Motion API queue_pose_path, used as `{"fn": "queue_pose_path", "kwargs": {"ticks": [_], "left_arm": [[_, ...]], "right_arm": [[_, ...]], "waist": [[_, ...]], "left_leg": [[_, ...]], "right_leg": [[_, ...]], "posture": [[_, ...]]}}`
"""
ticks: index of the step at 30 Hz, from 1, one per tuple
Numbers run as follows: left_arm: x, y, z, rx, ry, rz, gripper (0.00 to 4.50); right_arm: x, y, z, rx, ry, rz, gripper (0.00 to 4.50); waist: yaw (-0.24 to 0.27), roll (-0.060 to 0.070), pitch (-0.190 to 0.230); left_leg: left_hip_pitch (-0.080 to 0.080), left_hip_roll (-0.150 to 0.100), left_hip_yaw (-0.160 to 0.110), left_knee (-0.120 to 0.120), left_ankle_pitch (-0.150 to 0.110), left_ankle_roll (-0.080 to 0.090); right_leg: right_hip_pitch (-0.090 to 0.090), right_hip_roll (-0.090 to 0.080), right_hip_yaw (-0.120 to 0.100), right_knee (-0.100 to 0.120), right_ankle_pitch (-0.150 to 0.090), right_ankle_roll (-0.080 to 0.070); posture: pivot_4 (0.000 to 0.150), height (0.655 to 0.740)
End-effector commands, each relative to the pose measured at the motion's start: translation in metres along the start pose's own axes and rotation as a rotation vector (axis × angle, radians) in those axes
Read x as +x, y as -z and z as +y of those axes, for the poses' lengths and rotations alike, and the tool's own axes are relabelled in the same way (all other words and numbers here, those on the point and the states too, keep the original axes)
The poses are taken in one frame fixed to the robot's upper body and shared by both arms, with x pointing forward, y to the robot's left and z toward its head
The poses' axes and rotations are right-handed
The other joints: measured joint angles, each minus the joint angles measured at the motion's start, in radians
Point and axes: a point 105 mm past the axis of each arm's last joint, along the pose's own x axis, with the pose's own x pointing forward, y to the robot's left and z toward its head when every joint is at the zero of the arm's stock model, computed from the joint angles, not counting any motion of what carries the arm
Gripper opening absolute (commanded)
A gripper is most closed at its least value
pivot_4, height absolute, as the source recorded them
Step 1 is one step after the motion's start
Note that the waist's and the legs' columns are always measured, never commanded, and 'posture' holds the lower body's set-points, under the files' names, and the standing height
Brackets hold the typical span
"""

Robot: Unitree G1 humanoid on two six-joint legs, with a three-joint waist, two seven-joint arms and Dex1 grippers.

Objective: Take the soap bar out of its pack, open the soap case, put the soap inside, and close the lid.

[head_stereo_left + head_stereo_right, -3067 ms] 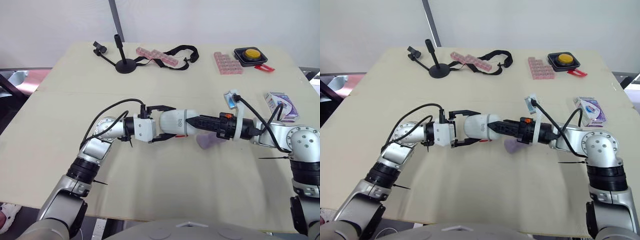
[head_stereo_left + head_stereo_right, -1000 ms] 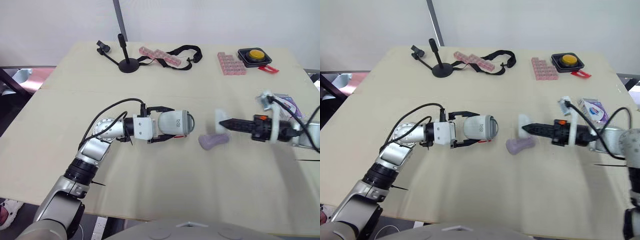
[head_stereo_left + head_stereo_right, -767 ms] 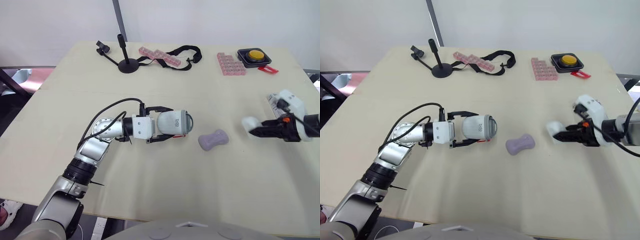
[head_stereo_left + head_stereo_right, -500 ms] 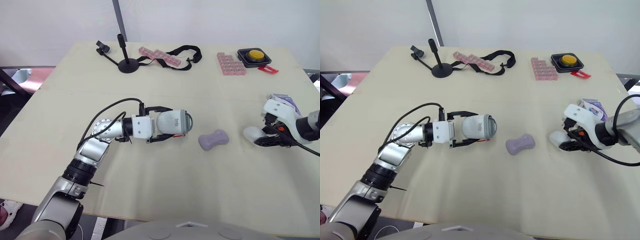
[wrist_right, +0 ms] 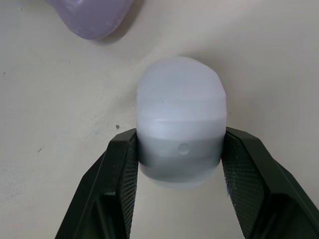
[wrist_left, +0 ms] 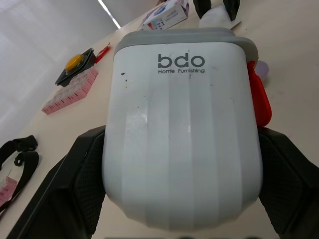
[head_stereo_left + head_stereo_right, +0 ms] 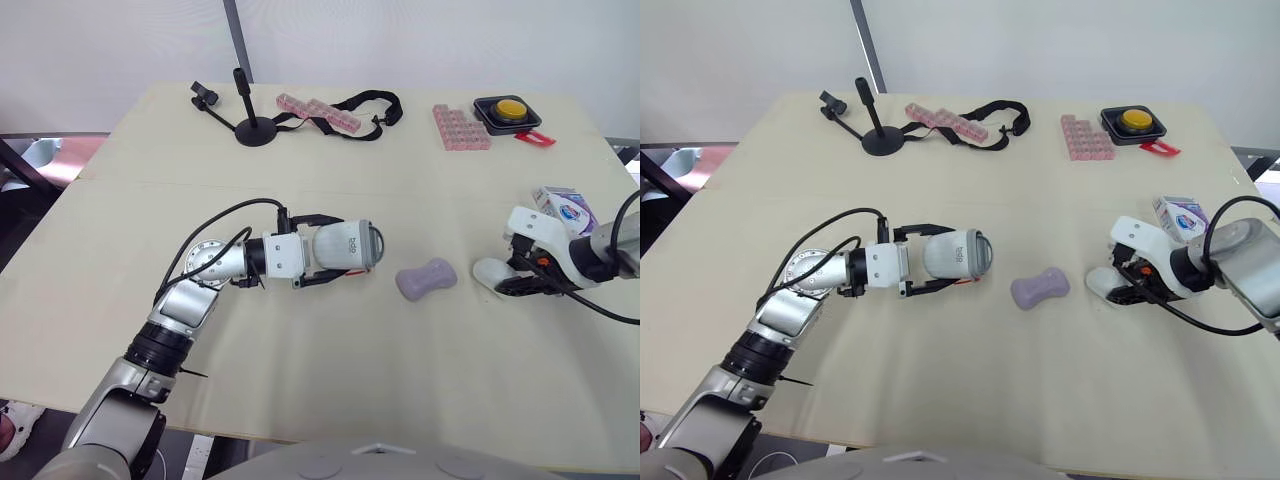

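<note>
My left gripper (image 7: 322, 249) is shut on the white soap case body (image 7: 345, 247), holding it on its side with its grey-rimmed mouth toward the right; the body is close up in the left wrist view (image 6: 182, 134). A purple soap bar (image 7: 427, 278) lies bare on the table just right of it. Further right, my right gripper (image 7: 506, 279) is shut on the case's pale lid (image 5: 180, 134), low at the tabletop. Whether the lid touches the table I cannot tell. The soap pack (image 7: 562, 205) lies behind the right gripper near the table's right edge.
At the back of the table (image 7: 300, 400) stand a black stand (image 7: 252, 125), a black strap (image 7: 365, 105) with a pink pill organizer (image 7: 318, 110), a second pink organizer (image 7: 458, 127) and a yellow button box (image 7: 508, 110) with a red tag.
My right gripper pulled the lid off the case, swung it away to the right and lowered it to the table, then edged back left. The left gripper and case body stayed put.
</note>
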Motion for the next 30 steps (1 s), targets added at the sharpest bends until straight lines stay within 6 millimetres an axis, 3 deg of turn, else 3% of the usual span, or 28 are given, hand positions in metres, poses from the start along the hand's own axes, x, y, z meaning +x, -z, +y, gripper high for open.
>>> {"fn": "queue_pose_path", "kwargs": {"ticks": [1, 2, 7, 12, 17, 21, 24, 30], "left_arm": [[-0.002, -0.009, 0.006, 0.029, -0.026, -0.025, 3.53], [-0.002, -0.009, 0.006, 0.028, -0.026, -0.025, 3.53], [-0.002, -0.010, 0.007, 0.021, -0.026, -0.027, 3.53], [-0.002, -0.007, 0.010, -0.022, -0.042, -0.020, 3.53], [-0.005, -0.004, 0.017, -0.131, -0.073, -0.008, 3.53], [-0.008, -0.002, 0.020, -0.237, -0.087, -0.005, 3.53], [-0.010, -0.001, 0.020, -0.302, -0.080, 0.007, 3.53], [-0.017, 0.012, 0.010, -0.419, 0.000, 0.136, 3.53]], "right_arm": [[-0.006, -0.004, -0.005, -0.015, 0.021, -0.017, 2.48], [-0.006, -0.004, -0.005, -0.017, 0.020, -0.018, 3.00], [-0.008, -0.003, -0.005, -0.020, 0.020, -0.033, 4.47], [-0.019, -0.008, -0.013, -0.013, 0.053, -0.135, 4.47], [-0.048, -0.012, -0.034, -0.059, 0.119, -0.434, 4.47], [-0.064, -0.017, -0.027, -0.146, 0.109, -0.732, 4.47], [-0.061, -0.022, -0.004, -0.186, 0.015, -0.884, 4.47], [-0.027, -0.029, 0.072, -0.265, -0.220, -1.040, 4.47]], "waist": [[0.000, 0.000, 0.000], [0.000, 0.000, 0.000], [0.001, 0.000, 0.000], [0.001, 0.000, 0.000], [0.002, 0.000, 0.000], [0.001, 0.000, 0.000], [-0.002, 0.000, 0.000], [-0.007, 0.001, 0.000]], "left_leg": [[0.000, 0.000, 0.000, 0.000, 0.000, 0.000], [0.000, 0.000, 0.000, 0.000, 0.000, 0.000], [0.000, 0.000, 0.000, 0.000, 0.000, 0.000], [0.000, 0.000, 0.000, 0.000, 0.000, 0.000], [-0.001, -0.001, 0.001, 0.001, 0.000, 0.000], [-0.002, 0.000, 0.001, 0.002, 0.000, 0.001], [-0.002, 0.000, 0.001, 0.002, -0.001, 0.001], [-0.002, 0.001, 0.001, 0.003, -0.001, 0.001]], "right_leg": [[0.000, 0.000, 0.000, 0.000, 0.000, 0.000], [0.000, 0.000, 0.000, 0.000, 0.000, 0.000], [0.000, 0.000, 0.001, 0.000, 0.000, 0.000], [0.000, 0.000, 0.001, 0.000, 0.000, 0.000], [-0.001, -0.001, 0.001, 0.000, 0.000, 0.000], [-0.001, -0.001, 0.001, 0.002, 0.000, 0.000], [-0.002, 0.000, 0.001, 0.003, 0.000, 0.000], [-0.005, 0.000, 0.000, 0.004, 0.000, -0.001]], "posture": [[0.150, 0.7096], [0.150, 0.7096], [0.150, 0.7096], [0.150, 0.7096], [0.150, 0.7096], [0.150, 0.7096], [0.150, 0.7096], [0.150, 0.7096]]}}
